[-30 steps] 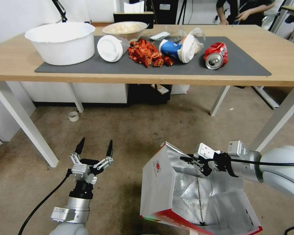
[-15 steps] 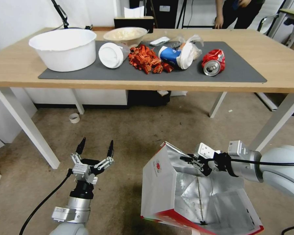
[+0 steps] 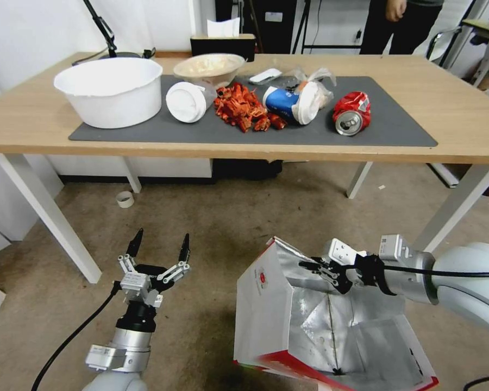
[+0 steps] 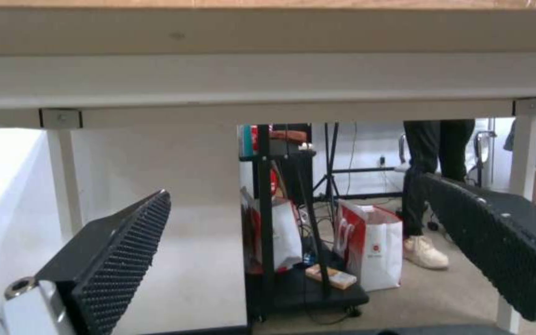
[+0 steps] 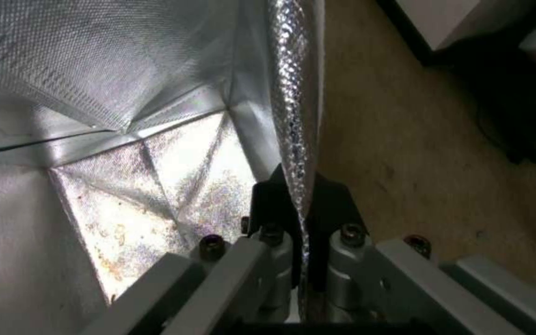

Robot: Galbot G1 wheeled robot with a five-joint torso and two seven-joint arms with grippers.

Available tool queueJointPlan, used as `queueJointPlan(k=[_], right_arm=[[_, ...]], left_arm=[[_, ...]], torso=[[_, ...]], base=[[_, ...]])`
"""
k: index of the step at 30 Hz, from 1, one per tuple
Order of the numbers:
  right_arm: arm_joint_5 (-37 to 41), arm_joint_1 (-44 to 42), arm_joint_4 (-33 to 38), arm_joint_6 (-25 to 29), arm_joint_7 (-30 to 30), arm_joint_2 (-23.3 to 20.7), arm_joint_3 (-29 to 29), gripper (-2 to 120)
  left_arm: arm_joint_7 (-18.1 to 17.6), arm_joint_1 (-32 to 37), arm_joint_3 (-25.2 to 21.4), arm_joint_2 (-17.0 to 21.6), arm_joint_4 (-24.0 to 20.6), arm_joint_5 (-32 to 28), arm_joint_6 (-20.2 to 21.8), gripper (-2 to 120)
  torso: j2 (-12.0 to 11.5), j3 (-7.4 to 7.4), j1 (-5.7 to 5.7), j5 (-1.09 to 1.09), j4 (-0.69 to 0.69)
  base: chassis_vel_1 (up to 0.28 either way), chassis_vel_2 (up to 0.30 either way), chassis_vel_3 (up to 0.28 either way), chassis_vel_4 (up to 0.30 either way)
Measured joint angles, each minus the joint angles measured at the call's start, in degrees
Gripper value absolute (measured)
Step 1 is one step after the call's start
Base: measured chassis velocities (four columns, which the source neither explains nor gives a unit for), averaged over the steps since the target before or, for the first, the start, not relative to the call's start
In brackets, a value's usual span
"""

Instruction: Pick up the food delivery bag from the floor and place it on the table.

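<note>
Head view: my right gripper (image 3: 309, 265) pinches the rim of the boxy red-and-white foil-lined delivery bag (image 3: 288, 320) (best lifting edge), low over the floor (image 3: 228, 217) before the light-wood table (image 3: 462, 117). Left gripper (image 3: 157, 247) idles, spread wide. Right wrist view: fingers (image 5: 268, 200) clamp the foil wall.

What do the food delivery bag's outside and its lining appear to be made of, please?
The food delivery bag looks like matte paper or thin card outside: flat white and red panels with sharp folded edges. Its lining seems to be metallised foil, silvery and glinting, with a fine embossed grain and crisp creases. The right gripper has its jaws shut on the bag's wall.
</note>
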Motion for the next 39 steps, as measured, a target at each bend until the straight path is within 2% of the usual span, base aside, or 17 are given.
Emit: queueJointPlan(k=[4,21,39], right_arm=[[0.0,0.0,0.1,0.0,0.0,0.0,0.0,0],[0.1,-0.2,1.0,-0.4,0.2,-0.5,0.4,0],[0.1,-0.2,1.0,-0.5,0.2,-0.7,0.5,0]], left_arm=[[0.0,0.0,0.0,0.0,0.0,0.0,0.0,100],[0.3,0.8,0.0,0.2,-0.6,-0.2,-0.2,100],[0.4,0.5,0.0,0.2,-0.5,-0.1,-0.2,100]], torso=[[0.2,0.11,0.05,0.0,0.0],[4.9,3.38,1.56,0.0,0.0],[8.9,5.93,2.91,0.0,0.0]], base=[[0.0,0.0,0.0,0.0],[0.0,0.0,0.0,0.0],[0.0,0.0,0.0,0.0]])
